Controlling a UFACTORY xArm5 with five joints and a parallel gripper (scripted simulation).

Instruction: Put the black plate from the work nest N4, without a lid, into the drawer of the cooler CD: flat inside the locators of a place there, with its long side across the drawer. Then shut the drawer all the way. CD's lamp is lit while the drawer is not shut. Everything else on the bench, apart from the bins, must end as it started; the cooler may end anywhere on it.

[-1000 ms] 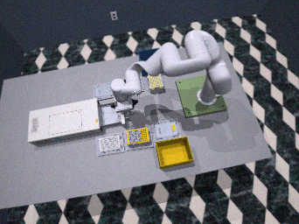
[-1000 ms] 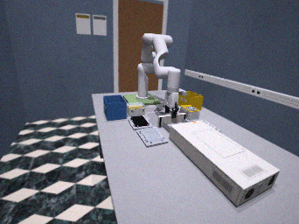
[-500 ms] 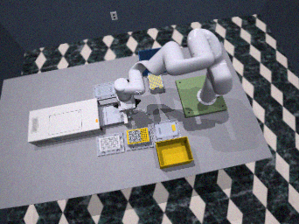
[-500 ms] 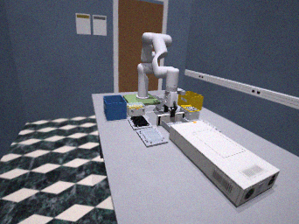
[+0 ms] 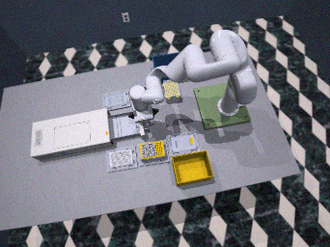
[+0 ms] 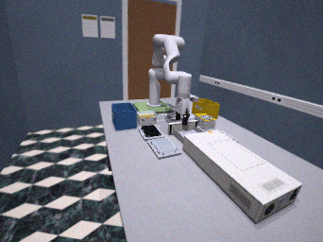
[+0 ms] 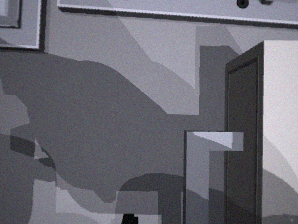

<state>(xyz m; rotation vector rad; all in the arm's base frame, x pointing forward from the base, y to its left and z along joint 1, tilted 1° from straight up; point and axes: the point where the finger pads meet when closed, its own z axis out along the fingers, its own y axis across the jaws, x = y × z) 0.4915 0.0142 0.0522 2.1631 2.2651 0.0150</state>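
Note:
The black plate [image 6: 151, 130] lies in its nest left of the arm in the exterior view; in the top view the arm's wrist hides it. The white cooler [image 5: 68, 137] [image 6: 236, 167] lies along the bench with its drawer [image 5: 121, 127] pulled out and its orange lamp [image 5: 106, 133] lit. My gripper [image 5: 146, 123] [image 6: 184, 117] is open and empty, low over the bench at the drawer's outer end. The wrist view shows only grey bench, shadows, the edges of nests and a white upright wall [image 7: 280, 115] on the right.
A grey covered nest [image 5: 118, 99] [image 6: 163, 147] sits behind the drawer. A yellow-patterned plate [image 5: 172, 90] lies by the green base plate [image 5: 212, 120]. In front are a white plate [image 5: 121, 158], a yellow plate [image 5: 152, 150], a lidded nest [image 5: 183, 144] and a yellow bin [image 5: 193, 168]. A blue bin [image 6: 124, 115] stands behind.

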